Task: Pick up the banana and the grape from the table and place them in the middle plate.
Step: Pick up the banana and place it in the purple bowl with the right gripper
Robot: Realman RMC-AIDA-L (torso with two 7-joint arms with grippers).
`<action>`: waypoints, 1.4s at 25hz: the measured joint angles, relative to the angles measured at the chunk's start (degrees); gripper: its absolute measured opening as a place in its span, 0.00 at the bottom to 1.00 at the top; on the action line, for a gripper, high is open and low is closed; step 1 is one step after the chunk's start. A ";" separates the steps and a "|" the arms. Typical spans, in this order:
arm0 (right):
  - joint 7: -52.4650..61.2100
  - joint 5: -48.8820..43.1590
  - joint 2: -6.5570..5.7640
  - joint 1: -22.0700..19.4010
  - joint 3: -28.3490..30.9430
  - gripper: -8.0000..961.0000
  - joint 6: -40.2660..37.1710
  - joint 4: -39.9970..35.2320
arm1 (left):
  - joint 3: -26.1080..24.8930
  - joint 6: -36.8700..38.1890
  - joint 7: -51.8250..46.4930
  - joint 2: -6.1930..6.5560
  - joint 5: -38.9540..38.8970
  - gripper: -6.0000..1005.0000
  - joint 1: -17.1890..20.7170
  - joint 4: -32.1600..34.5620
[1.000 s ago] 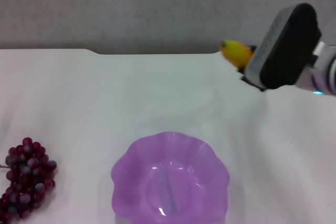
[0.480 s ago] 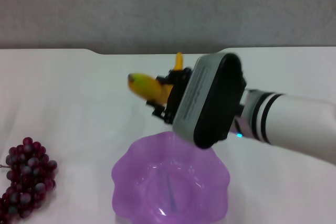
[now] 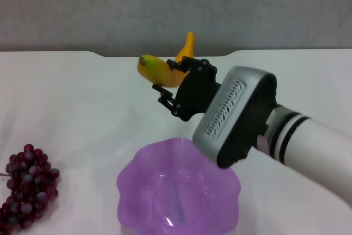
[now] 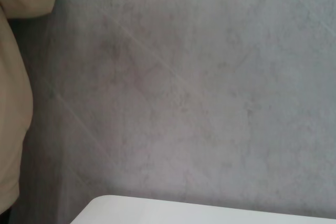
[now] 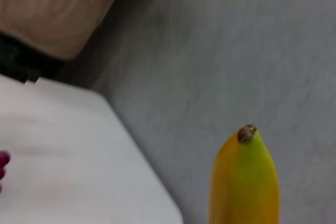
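The grape (image 3: 28,188) lies on the table (image 3: 82,103) at the near left, well apart from the arm. Right of it, the middle plate (image 3: 132,182) sits near centre. Above and beyond the plate's far rim, the right gripper (image 3: 179,83) is clamped on the banana (image 3: 160,70), which is held in the air crosswise between the fingers, greenish tip pointing left. The left gripper is out of sight.

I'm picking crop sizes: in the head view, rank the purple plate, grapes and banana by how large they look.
1. middle plate.
2. grape, partly cut off by the frame.
3. banana, partly hidden in the right gripper.

Grape versus banana is not close.
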 joint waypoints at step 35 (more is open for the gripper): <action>24.20 2.49 -2.02 -2.98 -6.71 0.52 0.67 4.47 | 0.00 -0.30 0.09 -0.03 -0.84 0.86 0.05 -0.03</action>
